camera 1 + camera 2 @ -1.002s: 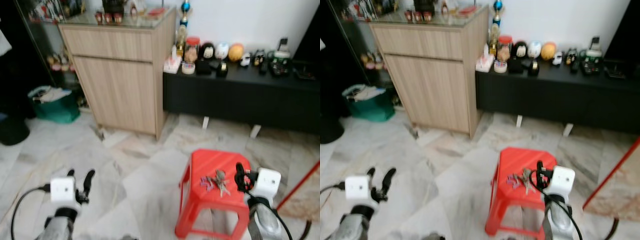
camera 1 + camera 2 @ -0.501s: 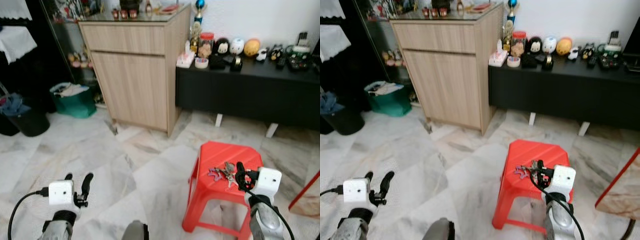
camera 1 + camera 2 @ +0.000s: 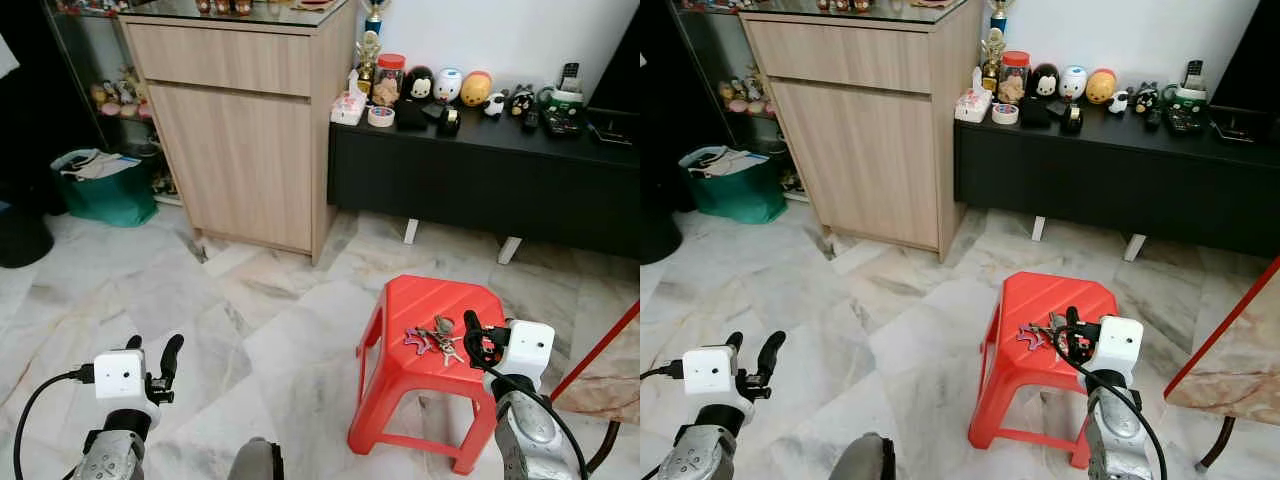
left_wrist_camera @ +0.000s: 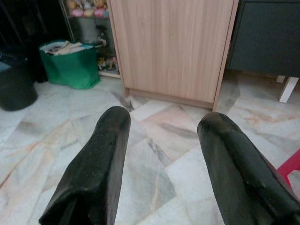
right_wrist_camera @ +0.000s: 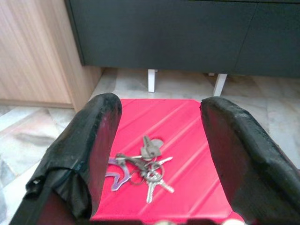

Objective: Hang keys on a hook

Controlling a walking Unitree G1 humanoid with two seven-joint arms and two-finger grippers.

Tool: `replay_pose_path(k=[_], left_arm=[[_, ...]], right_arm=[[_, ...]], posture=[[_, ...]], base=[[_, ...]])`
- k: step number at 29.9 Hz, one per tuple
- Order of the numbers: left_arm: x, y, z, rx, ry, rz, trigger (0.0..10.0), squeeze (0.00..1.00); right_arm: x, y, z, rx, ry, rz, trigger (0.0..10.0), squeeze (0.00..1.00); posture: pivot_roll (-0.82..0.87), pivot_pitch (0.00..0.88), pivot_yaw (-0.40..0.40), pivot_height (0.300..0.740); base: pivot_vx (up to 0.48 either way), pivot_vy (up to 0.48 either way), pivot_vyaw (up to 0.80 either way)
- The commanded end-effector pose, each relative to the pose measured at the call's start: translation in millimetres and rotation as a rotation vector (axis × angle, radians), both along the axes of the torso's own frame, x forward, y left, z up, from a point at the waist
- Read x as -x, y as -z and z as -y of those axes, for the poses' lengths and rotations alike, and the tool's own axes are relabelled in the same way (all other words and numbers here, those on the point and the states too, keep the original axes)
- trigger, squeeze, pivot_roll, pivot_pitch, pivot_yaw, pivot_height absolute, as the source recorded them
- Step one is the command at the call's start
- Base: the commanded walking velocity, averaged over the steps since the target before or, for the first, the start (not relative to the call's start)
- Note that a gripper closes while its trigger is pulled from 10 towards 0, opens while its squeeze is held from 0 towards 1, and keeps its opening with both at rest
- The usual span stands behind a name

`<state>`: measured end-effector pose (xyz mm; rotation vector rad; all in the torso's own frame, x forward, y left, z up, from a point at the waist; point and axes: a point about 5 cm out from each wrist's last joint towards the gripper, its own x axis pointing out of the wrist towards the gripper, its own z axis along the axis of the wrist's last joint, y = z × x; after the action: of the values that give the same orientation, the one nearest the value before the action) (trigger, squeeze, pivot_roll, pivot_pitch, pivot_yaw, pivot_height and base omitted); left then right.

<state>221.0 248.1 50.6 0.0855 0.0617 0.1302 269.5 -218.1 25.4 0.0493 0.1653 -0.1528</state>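
**Keys in front of the right end effector, not yet picked up**

Since a second ago the head camera has swung and steadied, so the view is sharper; the bunch of silver metal keys on a purple carabiner [image 5: 143,166] lies where it did on the red plastic stool [image 3: 440,300], and the right end effector [image 3: 470,340] has stayed just beside it.

Its two black fingers [image 5: 89,140] stand apart, the keys lying on the stool top between and ahead of them, untouched. The left end effector [image 3: 150,360] hangs idle over the marble floor [image 3: 250,320], fingers also apart.

I can make out no hook in these views, so the hanging place must yet be found.

The keys are flat, loose and splayed. A closing grip may catch one key alone, leaving the bunch dangling, or push it across the ridged top and over the edge. Pressing down hard could tip the light stool.
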Motion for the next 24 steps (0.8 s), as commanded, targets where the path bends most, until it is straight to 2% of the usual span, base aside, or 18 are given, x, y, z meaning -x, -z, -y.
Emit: replay_pose_path(k=[1,24], left_arm=[[-3.1,-0.8,0.4,0.003,0.004,0.007,10.0,0.0],[0.7,1.0,0.8,-0.015,0.035,-0.014,10.0,0.0]], right_arm=[[1.5,2.1,-3.6,-0.011,-0.009,-0.012,10.0,0.0],[8.2,10.8,-8.8,-0.03,0.001,-0.045,10.0,0.0]], posture=[[0.06,0.0,-0.023,0.647],[0.07,0.0,-0.001,0.647]], base=[[0.266,0.0,0.0],[0.286,0.0,0.0]])
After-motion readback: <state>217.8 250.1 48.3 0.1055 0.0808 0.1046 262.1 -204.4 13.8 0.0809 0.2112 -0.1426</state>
